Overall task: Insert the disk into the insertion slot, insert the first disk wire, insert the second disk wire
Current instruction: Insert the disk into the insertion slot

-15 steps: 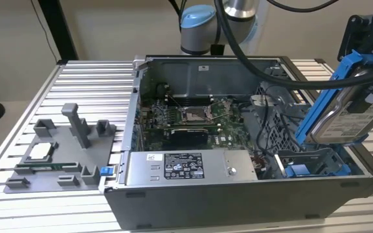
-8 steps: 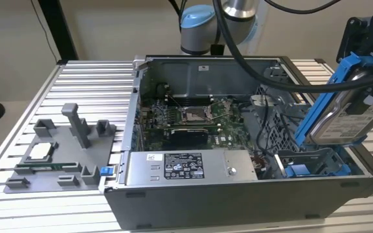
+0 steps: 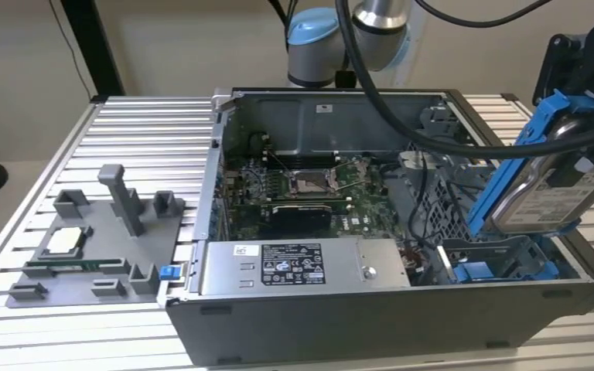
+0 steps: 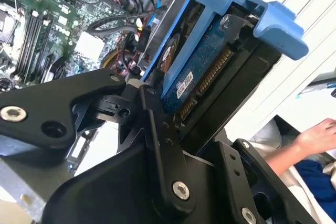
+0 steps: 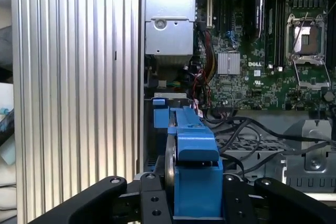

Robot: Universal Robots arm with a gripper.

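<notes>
My gripper (image 3: 584,147) is shut on the disk (image 3: 544,193), a silver drive in a bright blue frame. The disk hangs upright and tilted above the front corner of the open computer case, at the exterior view's right. Just below it lies the insertion slot (image 3: 503,249), a grey sheet-metal bay with blue pieces at its mouth; the disk's lower end is still a little above the bay's mouth. In both wrist views the black fingers (image 4: 152,119) (image 5: 152,195) clamp the blue frame (image 4: 210,19) (image 5: 194,150). Loose black cables (image 5: 236,129) lie beside the bay; which are the disk wires I cannot tell.
A grey power supply box (image 3: 297,267) with a label sits at the case front beside the bay. The motherboard (image 3: 297,185) fills the case floor. A grey fixture (image 3: 90,247) stands on the slatted table at the exterior view's left. A person's hand (image 4: 315,135) is beyond the table.
</notes>
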